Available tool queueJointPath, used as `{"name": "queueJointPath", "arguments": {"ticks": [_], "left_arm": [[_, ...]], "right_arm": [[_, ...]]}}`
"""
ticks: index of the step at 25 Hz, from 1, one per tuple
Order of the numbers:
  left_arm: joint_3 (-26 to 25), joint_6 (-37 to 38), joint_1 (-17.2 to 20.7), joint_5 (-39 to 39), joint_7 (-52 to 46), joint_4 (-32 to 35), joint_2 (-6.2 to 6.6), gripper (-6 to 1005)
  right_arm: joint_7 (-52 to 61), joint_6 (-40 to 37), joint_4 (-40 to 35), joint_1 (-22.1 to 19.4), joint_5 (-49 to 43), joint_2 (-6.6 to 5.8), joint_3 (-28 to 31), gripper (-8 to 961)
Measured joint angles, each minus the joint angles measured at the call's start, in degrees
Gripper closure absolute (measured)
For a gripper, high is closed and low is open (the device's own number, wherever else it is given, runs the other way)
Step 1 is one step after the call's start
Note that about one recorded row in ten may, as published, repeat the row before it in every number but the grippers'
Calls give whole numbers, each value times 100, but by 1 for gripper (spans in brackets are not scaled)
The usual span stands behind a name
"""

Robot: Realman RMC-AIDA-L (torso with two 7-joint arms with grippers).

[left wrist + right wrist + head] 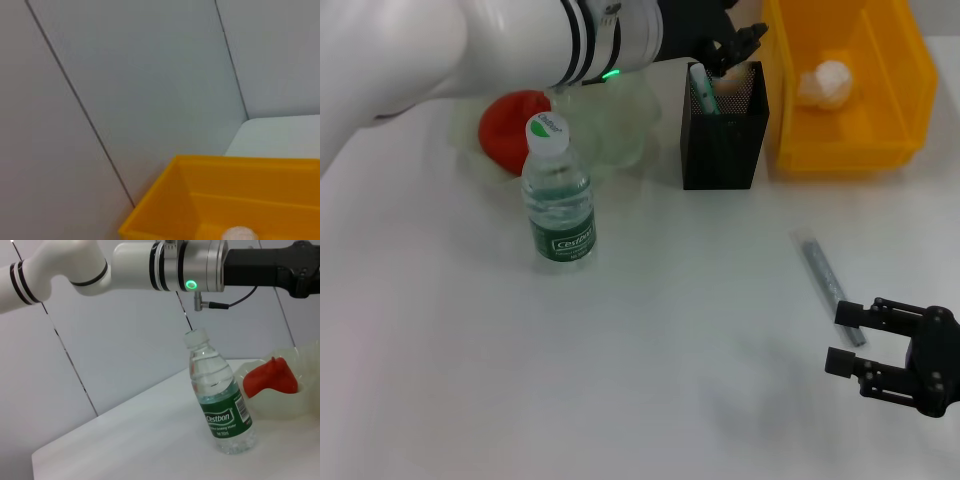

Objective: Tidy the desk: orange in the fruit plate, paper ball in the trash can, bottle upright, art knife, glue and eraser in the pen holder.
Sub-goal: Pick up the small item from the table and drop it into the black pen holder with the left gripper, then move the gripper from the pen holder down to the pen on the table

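1. Left gripper point(728, 50) hangs just over the pen holder point(723, 140) near the tabletop's far edge; whether its fingers are apart or together I cannot tell, and nothing can be seen held in it.
2. Right gripper point(855, 338) hovers low near the front right corner, its two fingers point(853, 314) apart and holding nothing. The upper one overlaps the near end of the art knife point(828, 283); contact cannot be judged.
3. One art knife: a grey bar lying flat on the right part of the tabletop, long axis running from the far side toward the front edge and slightly rightward.
4. One bottle point(557, 195) stands upright left of centre, cap up.
5. One orange point(512, 127) sits in the one fruit plate point(620, 125), behind the bottle toward the far left.
6. One pen holder, upright, with a whitish-green stick point(702, 88) leaning inside it.
7. One trash can point(848, 90) is at the far right corner, just beside the holder, with one paper ball point(825, 83) inside.
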Motion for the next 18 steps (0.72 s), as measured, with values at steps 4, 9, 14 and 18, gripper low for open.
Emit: {"name": "queueJointPath", "arguments": {"ticks": [4, 9, 14, 18], "left_arm": [[5, 1, 21, -2, 8, 0, 0, 514], [12, 55, 239, -80, -17, 256, 0, 392], [-208, 896, 881, -502, 8, 1229, 50, 270], [-925, 2487, 1474, -777, 86, 1847, 61, 262]], "right_arm": [[0, 4, 2, 3, 0, 0, -2, 305], [1, 6, 3, 29, 1, 0, 21, 305], [240, -33, -33, 45, 198, -31, 136, 305], [736, -196, -296, -35, 727, -105, 360, 306]]}}
